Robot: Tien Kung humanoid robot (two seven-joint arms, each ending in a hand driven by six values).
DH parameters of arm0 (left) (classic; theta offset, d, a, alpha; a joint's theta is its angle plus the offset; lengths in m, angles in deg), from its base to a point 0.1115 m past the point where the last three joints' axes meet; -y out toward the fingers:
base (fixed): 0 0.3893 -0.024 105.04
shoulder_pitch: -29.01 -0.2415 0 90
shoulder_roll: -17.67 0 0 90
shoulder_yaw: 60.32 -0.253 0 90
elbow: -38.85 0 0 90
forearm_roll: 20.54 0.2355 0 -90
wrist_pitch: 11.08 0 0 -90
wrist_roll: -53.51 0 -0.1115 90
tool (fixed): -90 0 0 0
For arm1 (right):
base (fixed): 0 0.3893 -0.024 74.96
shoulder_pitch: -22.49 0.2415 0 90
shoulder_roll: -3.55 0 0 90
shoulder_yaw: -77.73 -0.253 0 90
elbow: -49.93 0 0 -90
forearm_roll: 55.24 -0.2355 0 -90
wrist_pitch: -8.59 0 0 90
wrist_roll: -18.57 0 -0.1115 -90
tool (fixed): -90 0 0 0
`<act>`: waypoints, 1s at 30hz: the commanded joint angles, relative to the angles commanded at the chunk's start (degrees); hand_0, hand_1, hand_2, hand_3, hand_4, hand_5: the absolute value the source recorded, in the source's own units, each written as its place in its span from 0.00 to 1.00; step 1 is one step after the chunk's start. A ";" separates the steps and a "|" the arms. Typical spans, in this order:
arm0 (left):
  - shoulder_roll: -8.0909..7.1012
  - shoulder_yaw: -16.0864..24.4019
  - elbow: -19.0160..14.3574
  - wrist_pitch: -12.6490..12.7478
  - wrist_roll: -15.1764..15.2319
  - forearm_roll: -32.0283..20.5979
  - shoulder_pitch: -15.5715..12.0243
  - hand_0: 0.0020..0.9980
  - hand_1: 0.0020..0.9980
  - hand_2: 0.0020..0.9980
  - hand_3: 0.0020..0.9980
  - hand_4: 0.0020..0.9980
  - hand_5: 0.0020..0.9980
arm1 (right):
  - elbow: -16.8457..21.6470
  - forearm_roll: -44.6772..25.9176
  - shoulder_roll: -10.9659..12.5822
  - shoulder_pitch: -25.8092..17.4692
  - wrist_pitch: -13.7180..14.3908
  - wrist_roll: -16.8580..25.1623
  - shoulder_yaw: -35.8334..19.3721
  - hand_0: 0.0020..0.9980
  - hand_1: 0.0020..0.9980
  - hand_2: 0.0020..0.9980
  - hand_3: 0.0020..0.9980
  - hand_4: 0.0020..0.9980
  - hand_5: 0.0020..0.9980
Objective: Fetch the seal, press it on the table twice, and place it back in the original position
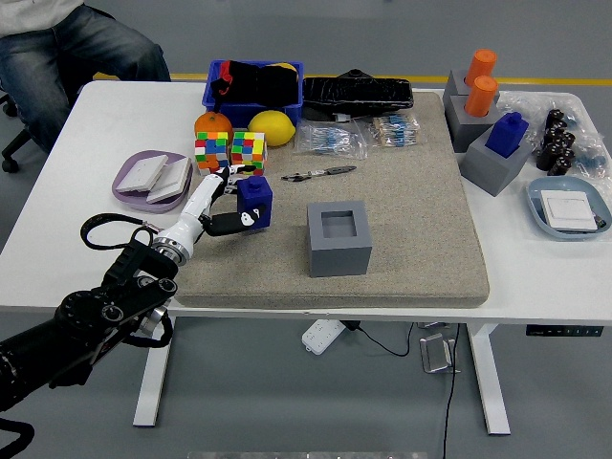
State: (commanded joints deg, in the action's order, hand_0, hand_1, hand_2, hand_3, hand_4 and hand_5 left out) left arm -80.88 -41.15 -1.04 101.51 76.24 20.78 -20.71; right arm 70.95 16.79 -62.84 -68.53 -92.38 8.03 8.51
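Observation:
The seal is a blue block [254, 200]. My left hand [228, 203] grips it over the left part of the grey mat [402, 220]; whether its base touches the mat I cannot tell. The white fingers [212, 182] wrap its left side and the black thumb lies across its front. A grey holder block [338, 237] with an empty square recess stands at the mat's middle, to the right of the seal. My right arm is out of view.
Two colour cubes [229, 149], an orange and a lemon [272, 126] lie just behind the seal. A purple dish [151, 178] is at left, a blue bin [254, 83] behind. A pen [320, 173] lies on the mat. Grey holders with orange and blue seals [490, 115] stand at right. A seated person [67, 48] is at the top left.

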 joint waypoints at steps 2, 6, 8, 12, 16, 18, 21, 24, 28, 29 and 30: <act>0.11 -0.23 0.29 0.16 0.36 -0.34 -0.26 0.83 0.57 0.52 0.82 0.61 0.00 | -0.03 0.01 -0.03 -0.02 -0.02 0.01 -0.04 0.93 0.78 0.79 0.81 0.87 0.47; 0.22 -0.43 0.74 0.21 0.74 -0.81 -0.80 0.83 0.57 0.52 0.82 0.61 0.00 | -0.06 0.05 -0.01 -0.05 -0.06 0.02 0.00 0.93 0.78 0.79 0.81 0.87 0.47; 0.27 -0.41 1.06 0.15 0.90 -1.09 -1.02 0.83 0.58 0.52 0.82 0.61 0.00 | -0.06 0.05 -0.02 -0.06 -0.06 0.03 -0.01 0.93 0.78 0.79 0.81 0.87 0.47; 0.32 -0.40 1.51 0.29 1.31 -1.51 -1.49 0.83 0.58 0.52 0.82 0.61 0.00 | -0.02 0.08 -0.06 -0.09 -0.09 0.05 0.00 0.93 0.78 0.79 0.81 0.87 0.47; 0.27 -0.59 1.81 0.27 1.57 -1.83 -1.97 0.82 0.58 0.52 0.82 0.61 0.00 | 0.01 0.09 -0.04 -0.13 -0.13 0.06 0.05 0.93 0.78 0.79 0.81 0.87 0.47; 0.17 -0.72 1.93 0.17 1.68 -2.00 -2.25 0.82 0.58 0.52 0.82 0.61 0.00 | 0.03 0.10 -0.03 -0.10 -0.13 0.07 0.06 0.93 0.78 0.79 0.81 0.87 0.47; 0.10 -0.90 1.98 0.06 1.75 -2.12 -2.62 0.82 0.58 0.51 0.82 0.61 0.00 | -0.01 0.15 -0.05 -0.13 -0.14 0.08 -0.09 0.93 0.78 0.79 0.81 0.87 0.47; 0.05 -0.73 1.77 0.00 1.75 -2.02 -2.84 0.82 0.58 0.51 0.82 0.61 0.00 | -0.02 0.18 -0.07 -0.16 -0.16 0.08 -0.17 0.93 0.78 0.79 0.81 0.87 0.47; -0.02 0.12 0.87 0.07 1.81 -1.56 -2.79 0.83 0.58 0.52 0.81 0.61 0.00 | 0.00 0.17 -0.06 -0.14 -0.15 0.10 -0.18 0.93 0.78 0.79 0.81 0.87 0.48; -0.03 0.32 0.63 0.09 1.81 -1.43 -2.70 0.83 0.58 0.52 0.81 0.61 0.00 | 0.01 0.15 -0.05 -0.12 -0.14 0.10 -0.16 0.93 0.78 0.79 0.81 0.87 0.48; -0.04 0.54 0.35 0.09 1.80 -1.27 -2.58 0.83 0.58 0.52 0.81 0.61 0.00 | 0.03 0.13 -0.05 -0.09 -0.14 0.11 -0.10 0.93 0.78 0.79 0.81 0.87 0.48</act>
State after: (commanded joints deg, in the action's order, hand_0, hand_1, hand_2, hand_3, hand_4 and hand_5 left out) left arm -80.92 -40.60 -0.69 101.60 78.04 19.51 -23.29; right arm 70.98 16.92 -62.89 -68.62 -92.51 8.14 8.41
